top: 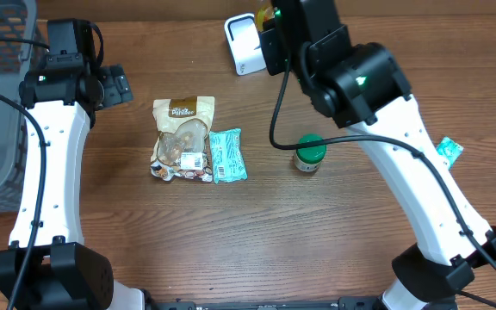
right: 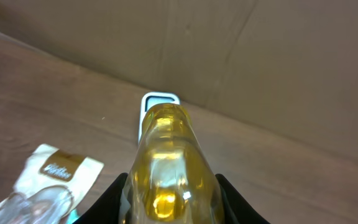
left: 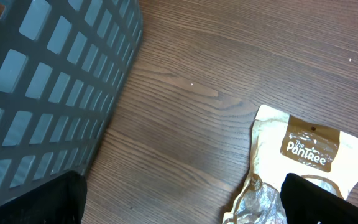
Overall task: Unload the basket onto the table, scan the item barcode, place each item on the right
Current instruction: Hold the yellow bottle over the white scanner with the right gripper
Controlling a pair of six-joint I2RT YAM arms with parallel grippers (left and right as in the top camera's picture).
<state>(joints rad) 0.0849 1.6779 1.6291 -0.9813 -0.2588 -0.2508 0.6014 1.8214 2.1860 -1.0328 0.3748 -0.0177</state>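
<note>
Clamping a glossy yellow bottle (right: 169, 155) with the right gripper (right: 173, 200), jaws pressed against both flanks, partly closed. Held above the far edge of the table (top: 257, 232), nose aimed toward the white scanner (right: 160, 98) set near the cardboard wall (right: 278, 56). Judging by the shine: hard, smooth and probably slippery, likely filled with liquid, so weighty and prone to sloshing. Best gripped across the broad body, as here, leaving the label face free to turn toward the scanner. Over on the other side, spread wide and holding nothing: the left gripper (left: 191, 202), well above the table between the grey basket (left: 42, 93) and a snack pouch (left: 309, 149). No barcode or label visible anywhere on the bottle. Cap end impossible to make out. From overhead, bottle almost wholly hidden beneath the arm. Gap between bottle and scanner hard to judge.
</note>
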